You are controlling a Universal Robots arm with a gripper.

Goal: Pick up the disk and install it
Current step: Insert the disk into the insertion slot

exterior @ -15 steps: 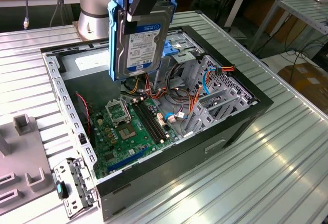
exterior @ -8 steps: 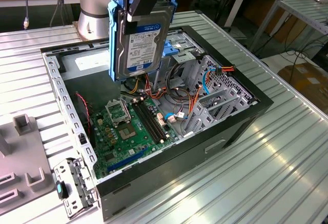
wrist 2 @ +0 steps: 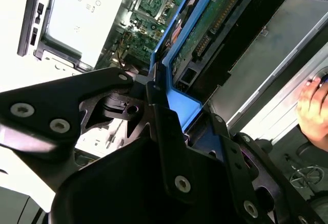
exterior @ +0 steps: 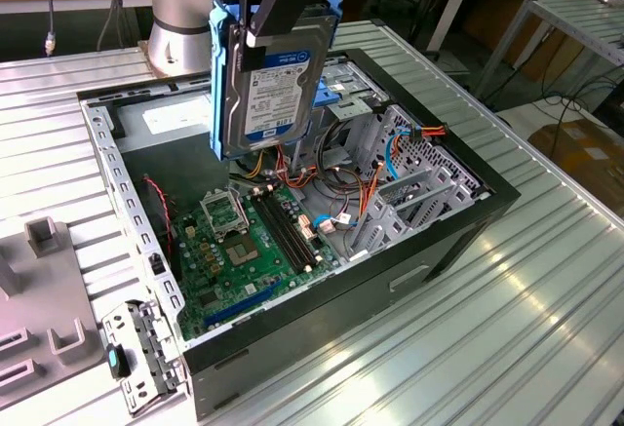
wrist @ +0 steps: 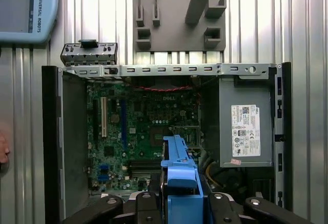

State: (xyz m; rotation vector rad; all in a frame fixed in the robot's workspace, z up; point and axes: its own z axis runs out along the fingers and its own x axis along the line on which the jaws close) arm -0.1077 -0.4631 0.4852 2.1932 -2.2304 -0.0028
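The disk (exterior: 268, 90), a silver drive with a white-and-blue label in a blue carrier rail, hangs upright above the open computer case (exterior: 468, 216). My gripper (exterior: 261, 26) is shut on its top edge. Below it lie the motherboard (exterior: 244, 241) and bundles of cables. The metal drive cage (exterior: 409, 182) stands to the exterior view's right of the disk. In the second wrist view the disk's green circuit side (wrist 2: 205, 24) and blue rail run away from the black fingers (wrist 2: 164, 126). In the first wrist view the blue carrier (wrist: 179, 175) juts over the case interior.
A grey power supply box (wrist: 245, 126) with a white sticker fills one corner of the case. A grey fixture block (wrist: 179, 14) and a loose metal bracket (exterior: 141, 348) lie on the ribbed table beside the case. A person's hand (wrist 2: 312, 106) is near the table edge.
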